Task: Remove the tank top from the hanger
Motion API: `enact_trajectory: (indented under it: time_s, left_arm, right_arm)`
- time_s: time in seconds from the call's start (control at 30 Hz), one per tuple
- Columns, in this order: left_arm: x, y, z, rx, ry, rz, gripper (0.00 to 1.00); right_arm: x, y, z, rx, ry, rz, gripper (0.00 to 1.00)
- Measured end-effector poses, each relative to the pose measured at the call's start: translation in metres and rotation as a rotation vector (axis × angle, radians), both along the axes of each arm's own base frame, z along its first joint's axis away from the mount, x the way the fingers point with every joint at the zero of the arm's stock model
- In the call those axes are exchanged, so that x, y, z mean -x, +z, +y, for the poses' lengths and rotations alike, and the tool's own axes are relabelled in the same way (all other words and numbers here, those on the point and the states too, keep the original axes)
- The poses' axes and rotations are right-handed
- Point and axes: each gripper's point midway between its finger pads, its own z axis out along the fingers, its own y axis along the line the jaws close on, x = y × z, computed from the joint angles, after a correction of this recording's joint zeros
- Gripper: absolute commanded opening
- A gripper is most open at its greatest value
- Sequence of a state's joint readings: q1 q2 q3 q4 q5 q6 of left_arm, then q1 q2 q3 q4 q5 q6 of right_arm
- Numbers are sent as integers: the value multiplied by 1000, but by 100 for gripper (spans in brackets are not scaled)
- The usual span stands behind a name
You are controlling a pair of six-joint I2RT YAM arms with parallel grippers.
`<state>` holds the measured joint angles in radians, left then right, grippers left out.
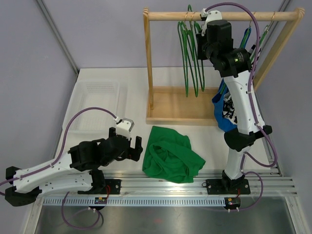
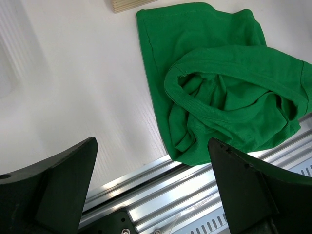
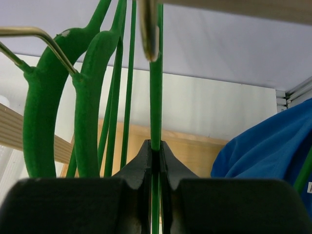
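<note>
1. Location of the task's thing: the green tank top [image 1: 170, 155] lies crumpled on the tabletop [image 1: 131, 97]. It sits between the two arm bases, on the near side of the wooden rack [image 1: 219, 16]. We see no hanger inside it, and we judge the removal itself complete.
2. The left tool [image 1: 136, 149] sits low, just left of the garment. Its fingers are spread wide and hold nothing.
3. The right tool [image 3: 155, 148] is raised at the rack's top rail. It is clamped on the thin stem of a green hanger [image 3: 156, 97], below its metal hook [image 3: 148, 29]. The bare hangers [image 1: 187, 53] hang to the left, and a blue garment [image 1: 223, 114] hangs to the right.
4. Handling, in our judgement:
   - The fabric is a light, soft knit with no stiffness.
   - It drapes and bunches when lifted, and it is not fragile.
   - It may slide on the smooth tabletop if pushed rather than pinched.
5. Recommended hold: pinch a raised fold or the ribbed hem edge facing the left tool. A flat single layer offers little for the fingers to catch.
6. Risk noted: a pinch on one layer lifts a trailing bundle that could drag over the near rail.
</note>
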<state>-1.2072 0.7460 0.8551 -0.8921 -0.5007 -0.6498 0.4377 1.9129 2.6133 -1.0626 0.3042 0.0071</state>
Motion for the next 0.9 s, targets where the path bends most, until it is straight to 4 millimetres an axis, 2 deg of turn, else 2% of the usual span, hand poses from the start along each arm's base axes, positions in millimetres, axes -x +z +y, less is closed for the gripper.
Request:
enact_trajectory:
  time_s: [0.13, 0.2, 0.27, 0.3, 0.43, 0.47, 0.5, 0.6, 0.63, 0.77, 0.9]
  left_arm:
    - [0, 0, -5, 14, -11, -2, 99]
    - [0, -1, -8, 20, -20, 1, 99]
    - [0, 0, -13, 28, -29, 2, 99]
    - [-1, 0, -17, 35, -34, 1, 99]
    - [-5, 1, -41, 66, -67, 0, 99]
    - [-6, -2, -49, 66, -80, 6, 99]
    - [-7, -4, -58, 68, -91, 9, 99]
    - [-11, -24, -82, 25, -119, 41, 99]
    - [-12, -33, -90, 4, -128, 55, 99]
    - [-10, -60, -119, -74, -168, 101, 99]
    - [-6, -77, -152, -127, -208, 136, 99]
  right_arm:
    - [2, 0, -1, 1, -1, 0, 2]
    - [3, 0, -1, 1, 0, 0, 15]
    - [5, 1, -2, -4, 0, 1, 23]
    - [7, 2, -3, -9, 0, 1, 37]
    - [24, 10, -8, -28, 4, -6, 58]
    - [31, 16, -11, -38, 4, -17, 70]
    - [39, 21, -14, -48, 7, -24, 77]
    - [68, 43, -25, -71, 19, -74, 89]
    - [80, 52, -31, -84, 20, -97, 97]
    - [135, 94, -55, -147, 30, -221, 99]
    - [192, 116, -74, -216, 61, -314, 99]
